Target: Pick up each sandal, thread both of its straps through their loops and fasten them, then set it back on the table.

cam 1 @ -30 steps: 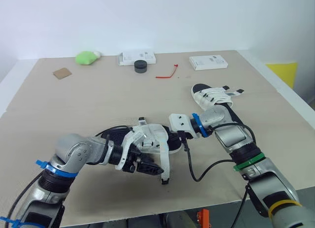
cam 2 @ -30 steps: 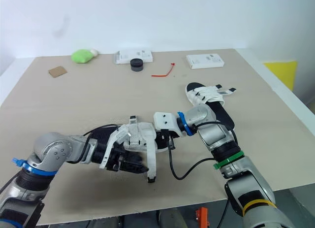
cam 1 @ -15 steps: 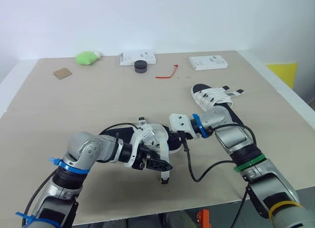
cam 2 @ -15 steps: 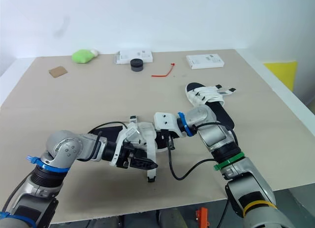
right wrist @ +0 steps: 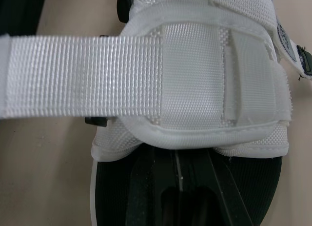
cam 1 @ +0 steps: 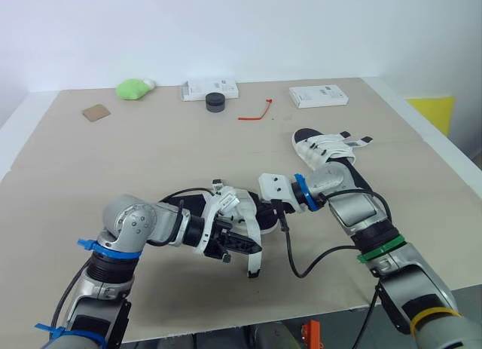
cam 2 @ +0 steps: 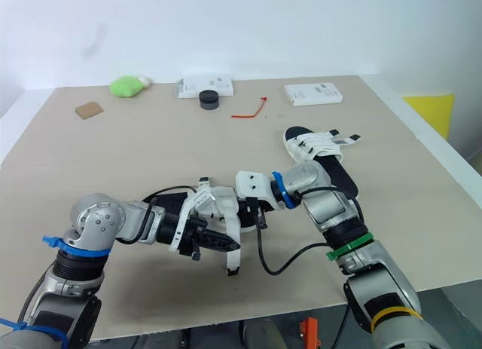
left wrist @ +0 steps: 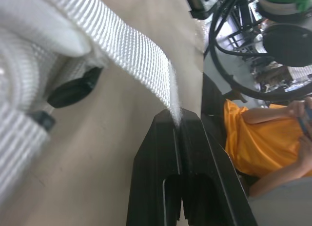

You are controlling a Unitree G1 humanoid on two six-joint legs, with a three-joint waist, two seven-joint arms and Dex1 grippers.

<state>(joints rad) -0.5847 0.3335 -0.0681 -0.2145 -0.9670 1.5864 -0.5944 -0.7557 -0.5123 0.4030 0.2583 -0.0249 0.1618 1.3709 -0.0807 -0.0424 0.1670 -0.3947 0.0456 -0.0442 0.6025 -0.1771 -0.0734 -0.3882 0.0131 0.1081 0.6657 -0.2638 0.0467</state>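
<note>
Open worktop [cam 1: 151,153] mid and left. Blocked right by second sandal [cam 1: 325,149], near front edge by looped cable [cam 1: 288,251], along back by boxes [cam 1: 209,87] and puck [cam 1: 215,102].

L arm [cam 1: 134,222]: silver-grey housings, blue cable ties [cam 1: 96,246]. L gripper [left wrist: 177,126]: blk fingers [left wrist: 156,157]. R arm [cam 1: 360,212]: grey; green band [cam 1: 380,247], yellow band [cam 1: 427,313], blue wrist ring [cam 1: 300,192], white cam block [cam 1: 275,188], blk cable loop [cam 1: 316,263].

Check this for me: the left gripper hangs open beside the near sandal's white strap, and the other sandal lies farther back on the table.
Not quite. The left gripper is not open: the left wrist view shows it shut on the tip of the near sandal's white strap. The other sandal does lie farther back on the table.
</note>
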